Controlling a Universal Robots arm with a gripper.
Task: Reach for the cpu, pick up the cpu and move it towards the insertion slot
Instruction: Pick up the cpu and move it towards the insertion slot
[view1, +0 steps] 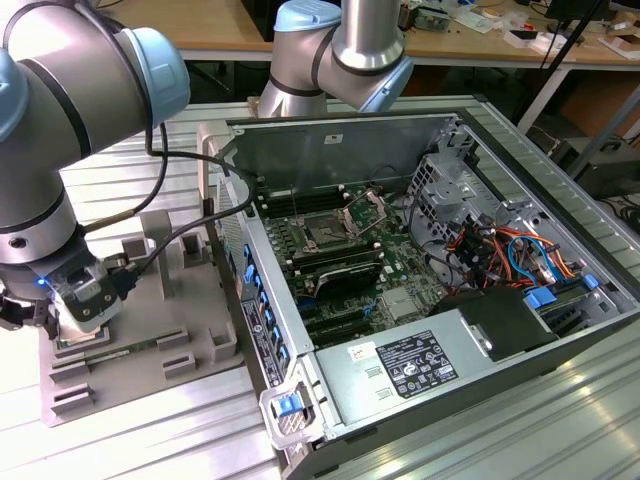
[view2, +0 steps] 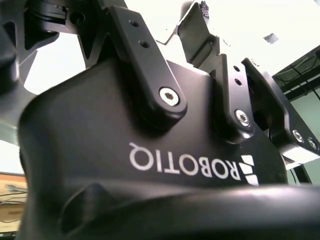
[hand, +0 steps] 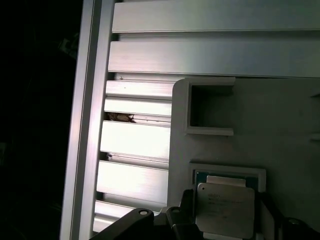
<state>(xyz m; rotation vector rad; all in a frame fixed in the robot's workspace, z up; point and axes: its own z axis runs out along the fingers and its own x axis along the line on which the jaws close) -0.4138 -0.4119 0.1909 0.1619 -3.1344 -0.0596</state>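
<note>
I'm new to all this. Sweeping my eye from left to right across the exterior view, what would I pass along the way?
Robot's pincer → grey tray → insertion slot → orange and blue cables.

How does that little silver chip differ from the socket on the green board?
The cpu has a pale shiny top; the insertion slot is dark with a metal frame. The cpu lies in the grey tray outside the computer case; the insertion slot sits inside it. Both are square.
</note>
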